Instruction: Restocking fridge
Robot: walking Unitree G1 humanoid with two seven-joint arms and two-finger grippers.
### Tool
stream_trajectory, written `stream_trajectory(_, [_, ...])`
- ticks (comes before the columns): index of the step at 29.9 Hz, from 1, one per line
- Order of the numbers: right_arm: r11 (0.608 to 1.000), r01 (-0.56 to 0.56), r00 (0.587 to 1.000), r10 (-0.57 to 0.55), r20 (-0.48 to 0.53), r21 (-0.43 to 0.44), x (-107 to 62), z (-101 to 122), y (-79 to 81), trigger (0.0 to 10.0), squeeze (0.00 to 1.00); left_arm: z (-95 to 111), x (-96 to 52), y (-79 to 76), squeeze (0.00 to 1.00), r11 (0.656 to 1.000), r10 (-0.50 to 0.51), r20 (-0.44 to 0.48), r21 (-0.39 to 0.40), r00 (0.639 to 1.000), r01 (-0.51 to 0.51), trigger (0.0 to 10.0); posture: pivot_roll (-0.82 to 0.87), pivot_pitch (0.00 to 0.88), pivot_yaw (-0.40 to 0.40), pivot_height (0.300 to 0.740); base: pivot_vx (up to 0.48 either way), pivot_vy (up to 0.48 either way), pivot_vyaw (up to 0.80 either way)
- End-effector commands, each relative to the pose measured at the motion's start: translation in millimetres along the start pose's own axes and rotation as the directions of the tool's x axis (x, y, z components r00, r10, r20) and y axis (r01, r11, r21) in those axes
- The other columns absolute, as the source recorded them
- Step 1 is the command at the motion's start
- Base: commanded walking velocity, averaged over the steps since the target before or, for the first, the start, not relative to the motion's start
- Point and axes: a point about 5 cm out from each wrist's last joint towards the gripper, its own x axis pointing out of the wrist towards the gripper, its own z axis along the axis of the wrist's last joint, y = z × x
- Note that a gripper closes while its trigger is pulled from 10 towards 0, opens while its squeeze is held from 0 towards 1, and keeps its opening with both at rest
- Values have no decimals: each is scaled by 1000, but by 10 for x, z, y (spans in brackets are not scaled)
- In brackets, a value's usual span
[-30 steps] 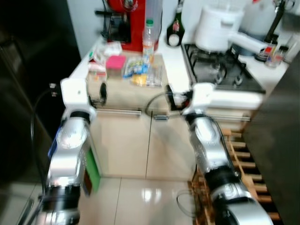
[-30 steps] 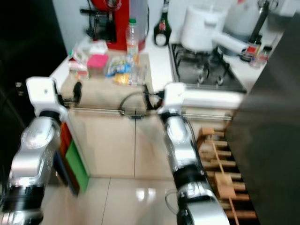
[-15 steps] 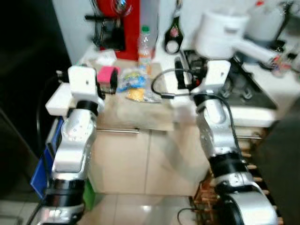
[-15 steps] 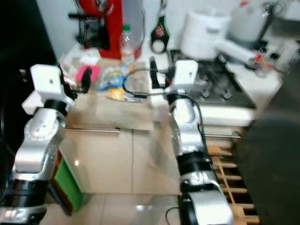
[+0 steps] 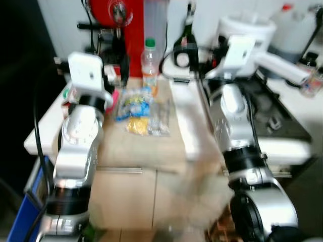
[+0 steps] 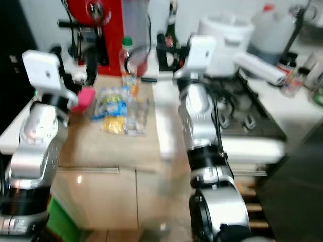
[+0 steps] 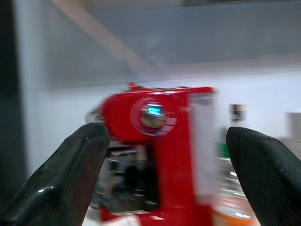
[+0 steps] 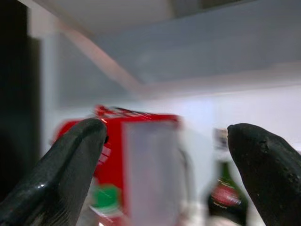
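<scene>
I have both arms raised over the surface (image 5: 151, 146). The left claw (image 7: 164, 179) is spread wide with nothing in it, and the right claw (image 8: 174, 174) is spread wide and empty too. The bottle (image 5: 149, 67) with the green cap and orange label stands upright, long axis vertical, cap up, at the far edge of the surface, just right of the red coffee machine (image 5: 123, 22). Nearer lies a loose clump of snack packets (image 5: 139, 111), blue and yellow and clear, lying flat. A pink box (image 6: 85, 98) sits at their left. A dark wine bottle (image 5: 187, 43) stands right of the green-capped one. Further right are the white cooker (image 6: 224, 38) and the gas hob (image 6: 242, 113). The head views are blurred.
</scene>
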Motion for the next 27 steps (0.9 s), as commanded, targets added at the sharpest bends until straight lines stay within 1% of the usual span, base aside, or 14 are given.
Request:
stream_trajectory(1, [1000, -19, 1000, 18, 12, 16, 76, 92, 6, 10000, 0, 28, 14, 60, 0, 999, 42, -2, -29, 999, -42, 10000, 37, 0, -33, 740, 469, 0, 0])
stream_trajectory(3, [999, -29, 1000, 30, -4, 31, 80, 77, 13, 10000, 0, 33, 20, 70, 0, 998, 53, -7, -23, 999, -53, 10000, 36, 0, -34, 740, 281, 0, 0])
stream_trajectory(4, [997, -57, 998, 59, -33, 43, 81, 48, 33, 10000, 0, 54, 30, 66, 0, 997, 48, -3, -54, 999, -48, 10000, 36, 0, -36, 740, 0, 0, 0])
stream_trajectory(10, [992, -115, 992, 117, -52, 48, 62, 11, 116, 10000, 0, 70, 49, 46, 0, 998, 29, -3, -59, 1000, -30, 10000, 32, 0, -33, 740, 0, 0, 0])
stream_trajectory(14, [986, -146, 984, 153, -87, 82, 66, -12, 150, 10000, 0, 70, 57, 38, 0, 997, 25, -11, -71, 1000, -26, 10000, 27, 0, -31, 740, 0, 0, 0])
stream_trajectory(18, [981, -174, 976, 184, -121, 85, 72, -52, 163, 10000, 0, 66, 58, 29, 0, 997, 15, -16, -81, 1000, -16, 10000, 28, 0, -30, 740, 0, 0, 0])
stream_trajectory(23, [981, -179, 970, 188, -157, 72, 91, -115, 157, 10000, 0, 61, 64, -2, 0, 997, -10, -21, -81, 1000, 8, 10000, 32, 0, -30, 740, 0, 0, 0])
stream_trajectory(25, [982, -176, 968, 186, -168, 71, 107, -133, 152, 10000, 0, 60, 67, -14, 0, 997, -22, -24, -80, 999, 20, 10000, 34, 0, -29, 740, 0, 0, 0])
stream_trajectory(27, [980, -185, 964, 194, -181, 69, 148, -152, 182, 10000, 0, 53, 64, -30, 0, 996, -37, -30, -78, 999, 34, 10000, 40, 0, -32, 740, 0, 0, 0])
